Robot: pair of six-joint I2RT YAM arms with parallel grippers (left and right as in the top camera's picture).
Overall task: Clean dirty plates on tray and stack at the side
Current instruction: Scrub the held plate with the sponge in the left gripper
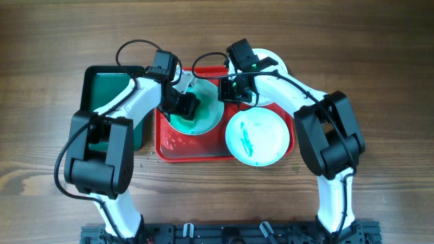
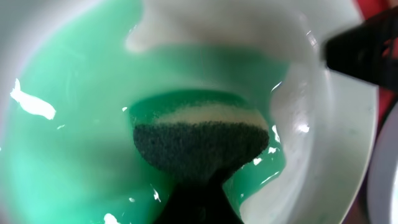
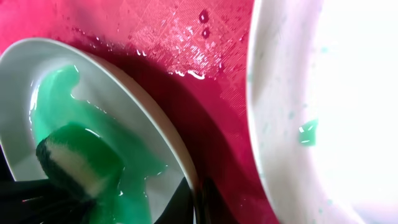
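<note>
Left gripper (image 1: 188,105) is clamped on a dark-green-and-yellow scouring sponge (image 2: 199,140), which is pressed into the teal-flooded round white plate (image 1: 207,118). Teal liquid covers most of the plate's well, with white showing at 12 and 3 o'clock in the left wrist view. Right gripper (image 1: 227,91) is closed on that plate's rim at about 2 o'clock. Its fingers (image 3: 180,202) straddle the rim, which looks raised off the tray there.

Surface:
- The large red rectangular plastic tray (image 1: 169,146) is wet, with droplets (image 3: 202,15) on its textured floor.
- The smeared round white plate (image 1: 256,135) sits at the tray's 4 o'clock and overhangs its front rim.
- A third round white plate (image 1: 272,59) sits at 1 o'clock, mostly hidden behind the right arm.
- A small dark green tray (image 1: 102,85) sits at 9 o'clock, just beside the red one.
- Everything sits on a brown wood-grain tabletop (image 1: 380,41). The room beyond isn't in frame.
</note>
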